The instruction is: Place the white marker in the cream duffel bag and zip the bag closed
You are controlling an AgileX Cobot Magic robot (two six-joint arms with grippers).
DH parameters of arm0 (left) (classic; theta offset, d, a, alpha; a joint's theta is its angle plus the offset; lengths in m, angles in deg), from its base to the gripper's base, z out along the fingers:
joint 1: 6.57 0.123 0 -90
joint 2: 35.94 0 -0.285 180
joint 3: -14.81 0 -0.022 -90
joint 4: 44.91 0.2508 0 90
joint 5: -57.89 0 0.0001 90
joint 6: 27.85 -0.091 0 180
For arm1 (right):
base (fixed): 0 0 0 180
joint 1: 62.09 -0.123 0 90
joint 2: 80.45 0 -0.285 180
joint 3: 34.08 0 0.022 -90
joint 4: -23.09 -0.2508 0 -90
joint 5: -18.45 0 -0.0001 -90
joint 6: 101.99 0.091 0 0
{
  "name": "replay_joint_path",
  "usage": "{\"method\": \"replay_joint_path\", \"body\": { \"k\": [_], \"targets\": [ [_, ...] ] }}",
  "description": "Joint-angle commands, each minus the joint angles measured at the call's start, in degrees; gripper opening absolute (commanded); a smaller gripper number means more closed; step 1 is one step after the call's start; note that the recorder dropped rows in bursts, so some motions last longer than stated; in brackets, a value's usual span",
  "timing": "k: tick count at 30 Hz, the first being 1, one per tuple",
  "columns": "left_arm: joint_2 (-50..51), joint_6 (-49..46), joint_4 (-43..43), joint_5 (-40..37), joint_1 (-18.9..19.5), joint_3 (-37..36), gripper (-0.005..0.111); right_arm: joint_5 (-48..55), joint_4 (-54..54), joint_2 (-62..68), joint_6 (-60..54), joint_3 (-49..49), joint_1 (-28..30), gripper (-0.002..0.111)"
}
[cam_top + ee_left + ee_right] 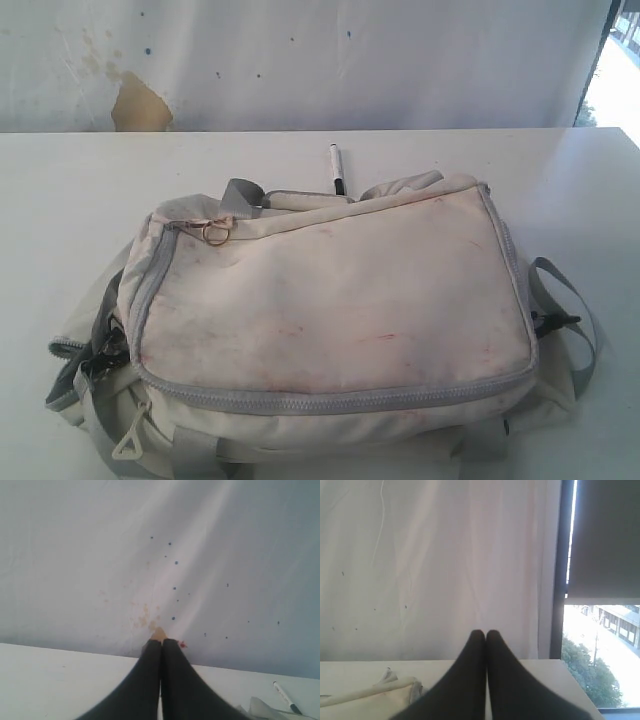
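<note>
The cream duffel bag [330,310] fills the near middle of the white table in the exterior view, grubby, with grey zippers and straps. The white marker [337,169] lies on the table just behind the bag, black end toward the bag. It shows again in the left wrist view as the white marker [286,697], beside a corner of the bag [265,709]. My left gripper [161,642] is shut and empty, held above the table. My right gripper [486,633] is also shut and empty, with an edge of the bag [365,695] to its side. Neither gripper shows in the exterior view.
A white sheet backdrop [300,60] with a brown stain [138,103] hangs behind the table. A window [600,655] opens past the table's right end. Bare tabletop [80,200] lies left and right of the bag.
</note>
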Motion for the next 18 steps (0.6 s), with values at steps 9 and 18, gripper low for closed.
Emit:
{"method": "replay_joint_path", "body": {
  "k": [9,18],
  "targets": [
    [2.47,1.47,-0.67,-17.54,0.05,12.57,0.0,10.26,-0.16,8.15,0.97,9.59,0.32,0.0],
    [16.66,2.93,-7.34,-22.57,0.05,12.57,0.0,11.28,-6.71,25.82,0.97,13.12,0.32,0.0]
  ]
}}
